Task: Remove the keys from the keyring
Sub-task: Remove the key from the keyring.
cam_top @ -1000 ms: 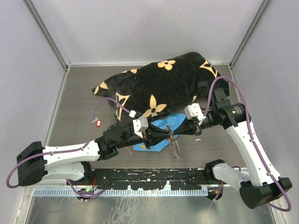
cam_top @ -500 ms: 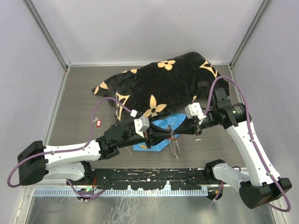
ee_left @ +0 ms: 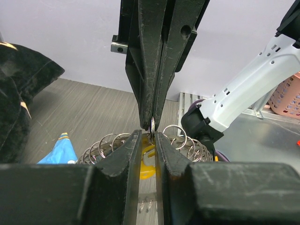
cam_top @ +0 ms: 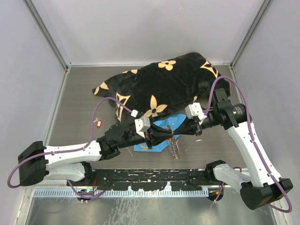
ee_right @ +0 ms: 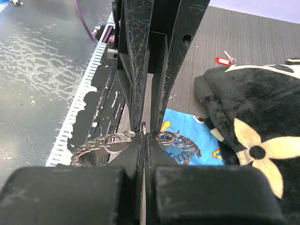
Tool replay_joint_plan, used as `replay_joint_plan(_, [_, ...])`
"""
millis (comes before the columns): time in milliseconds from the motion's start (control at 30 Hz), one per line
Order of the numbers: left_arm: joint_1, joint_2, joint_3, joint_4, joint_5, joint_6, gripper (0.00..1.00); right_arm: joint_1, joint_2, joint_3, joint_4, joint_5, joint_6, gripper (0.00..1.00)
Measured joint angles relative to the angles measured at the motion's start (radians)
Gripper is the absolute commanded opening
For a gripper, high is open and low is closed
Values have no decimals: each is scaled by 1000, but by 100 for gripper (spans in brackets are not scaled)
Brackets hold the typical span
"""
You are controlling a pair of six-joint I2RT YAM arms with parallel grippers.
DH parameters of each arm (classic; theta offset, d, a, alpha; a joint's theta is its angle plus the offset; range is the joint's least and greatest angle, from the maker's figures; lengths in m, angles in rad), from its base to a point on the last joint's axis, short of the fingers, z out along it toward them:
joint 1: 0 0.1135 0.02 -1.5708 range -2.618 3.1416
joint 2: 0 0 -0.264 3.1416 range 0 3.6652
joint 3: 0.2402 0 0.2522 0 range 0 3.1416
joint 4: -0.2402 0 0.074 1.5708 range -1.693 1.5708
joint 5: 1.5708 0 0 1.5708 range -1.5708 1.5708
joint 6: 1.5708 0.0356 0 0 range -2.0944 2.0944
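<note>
Both grippers meet tip to tip above the table. The keyring, a chain of small silver rings, hangs below them. It drapes to both sides of the fingertips in the left wrist view and the right wrist view. My right gripper is shut on one ring of it. My left gripper faces it with a narrow gap between its fingers. A yellow-headed key shows through that gap, beyond the fingers. A red-headed key lies apart on the table.
A blue patterned cloth lies under the grippers. A large black cushion with tan flowers covers the table behind it. A black rail runs along the near edge. Grey walls close in the left, right and back.
My left gripper has edged slightly toward the right one. The hanging chain has swung a little to the left. Both grips look the same.
</note>
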Motion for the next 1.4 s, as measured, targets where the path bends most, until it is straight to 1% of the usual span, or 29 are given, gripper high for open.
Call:
replay_joint_plan(233, [-1,0,3,0,-7,-1,13,0,0,0,3,-10,2,1])
replay_joint_plan(267, [-1,0,3,0,-7,-1,10,0,0,0,3,-11,2,1])
replay_joint_plan(333, [-1,1,4,0,-7,-1,1,0,0,0,3,-13,2,1])
replay_joint_plan(500, [-2,2,11,-14,-6,0,0,-1,0,0,1,-11,2,1])
replay_joint_plan(567, [-2,2,22,-40,-7,0,0,-3,0,0,-3,-6,-1,3])
replay_joint_plan(767, [-5,-19,92,-222,-15,8,0,-2,0,-1,-11,16,-5,17])
replay_joint_plan(900, [-5,-43,143,-372,-24,23,0,2,-1,0,-10,20,2,30])
replay_joint_plan(1000, [-4,-50,186,-499,-26,30,0,4,-5,0,-1,31,25,37])
replay_joint_plan(1133, [3,-41,274,-682,-15,37,0,7,-11,0,22,50,69,40])
replay_joint_plan(1167, [5,-30,316,-739,-10,44,0,10,-12,0,27,56,81,41])
replay_joint_plan(1400, [16,52,539,-1014,27,68,0,20,-14,0,69,76,145,40])
